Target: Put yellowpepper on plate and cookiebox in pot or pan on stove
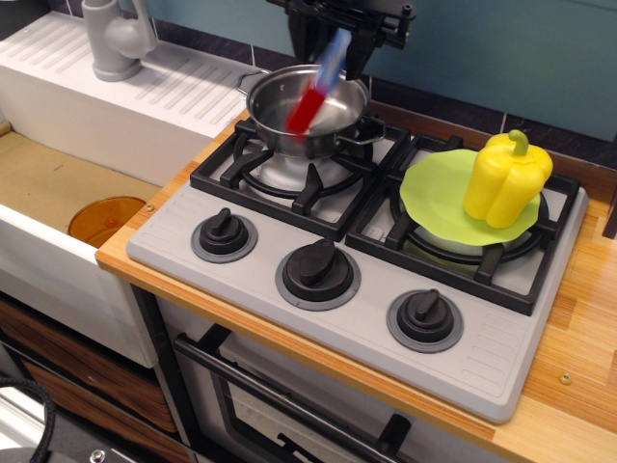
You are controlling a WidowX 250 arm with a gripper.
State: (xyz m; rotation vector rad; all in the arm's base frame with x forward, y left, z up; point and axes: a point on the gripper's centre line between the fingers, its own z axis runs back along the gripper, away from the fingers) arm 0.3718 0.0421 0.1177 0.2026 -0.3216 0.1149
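Observation:
The cookiebox [316, 85] is a motion-blurred blue and red streak, tilted. Its upper end is at my gripper [339, 37] and its lower end reaches into the steel pot [289, 121]. The pot stands on the stove's [482, 357] back-left burner. My gripper hangs at the top edge above the pot's far rim. Its fingers are dark and partly cut off, so I cannot tell whether they still hold the box. The yellowpepper [505, 178] stands upright on the lime-green plate [434, 193], which lies on the back-right burner.
Three black knobs [318, 265] line the stove front. A white sink with a grey tap [116, 39] is at the left, with an orange-brown bowl [104, 220] in the basin. The wooden counter [588, 318] runs along the right.

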